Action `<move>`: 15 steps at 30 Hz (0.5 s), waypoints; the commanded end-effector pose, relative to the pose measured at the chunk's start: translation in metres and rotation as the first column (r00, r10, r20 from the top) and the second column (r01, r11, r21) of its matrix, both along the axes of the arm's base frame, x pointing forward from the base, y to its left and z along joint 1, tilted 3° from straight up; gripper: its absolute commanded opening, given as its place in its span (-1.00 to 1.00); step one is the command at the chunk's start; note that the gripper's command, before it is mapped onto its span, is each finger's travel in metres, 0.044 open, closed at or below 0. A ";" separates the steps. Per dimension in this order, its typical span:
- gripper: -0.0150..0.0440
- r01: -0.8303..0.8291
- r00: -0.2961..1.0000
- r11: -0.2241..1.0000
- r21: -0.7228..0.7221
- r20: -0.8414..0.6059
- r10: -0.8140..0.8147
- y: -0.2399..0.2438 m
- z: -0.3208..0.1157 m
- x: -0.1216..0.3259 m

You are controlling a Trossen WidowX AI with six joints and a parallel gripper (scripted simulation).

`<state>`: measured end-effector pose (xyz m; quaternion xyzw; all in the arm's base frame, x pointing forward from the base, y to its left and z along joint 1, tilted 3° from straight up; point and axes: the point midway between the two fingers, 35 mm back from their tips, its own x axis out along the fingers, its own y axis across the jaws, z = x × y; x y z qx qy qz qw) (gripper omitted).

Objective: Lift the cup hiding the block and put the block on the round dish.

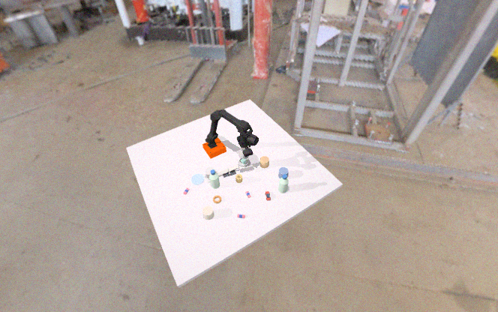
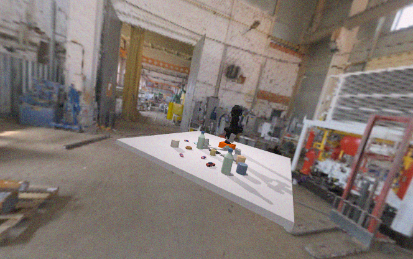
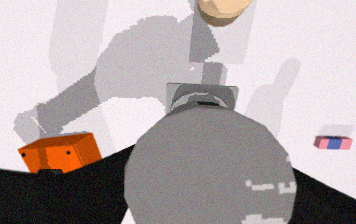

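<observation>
My gripper (image 1: 247,152) is shut on a grey cup (image 1: 244,148) (image 3: 210,165) and holds it a little above the right end of the small balance (image 1: 229,172). In the wrist view the cup fills the lower middle. Beyond it shows the balance's square end pad (image 3: 172,92) with a round thing on it, mostly hidden. In the top view a small pale green thing (image 1: 244,162) sits right under the raised cup. The round light-blue dish (image 1: 197,179) lies flat at the left of the balance. The other cup is hidden behind a bottle (image 1: 214,179).
The arm's orange base (image 1: 214,148) (image 3: 60,152) stands behind. A tan cylinder (image 1: 264,161) (image 3: 222,10) is close at the right. A blue cylinder (image 1: 283,172), a second bottle (image 1: 283,184), a small yellow cylinder (image 1: 238,178), an orange ring (image 1: 217,196) and pink-blue erasers (image 3: 333,143) lie around.
</observation>
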<state>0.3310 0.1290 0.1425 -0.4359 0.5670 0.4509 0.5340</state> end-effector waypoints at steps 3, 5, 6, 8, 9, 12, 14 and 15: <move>-0.49 0.000 1.000 1.000 0.000 0.001 0.000 0.000 0.000 0.000; -0.49 0.000 1.000 1.000 0.000 0.001 0.000 0.000 0.000 0.000; -0.49 0.000 1.000 1.000 0.000 0.001 0.000 0.000 0.000 0.000; -0.49 0.000 1.000 1.000 0.000 0.001 0.000 0.000 0.000 0.000; -0.49 0.000 1.000 1.000 0.000 0.001 0.000 0.000 0.000 0.000; -0.49 0.000 1.000 1.000 0.000 0.001 0.000 0.000 0.000 0.000; -0.49 0.000 1.000 1.000 0.000 0.001 0.000 0.000 0.000 0.000; -0.49 0.000 1.000 1.000 0.001 0.001 0.000 0.002 -0.001 0.000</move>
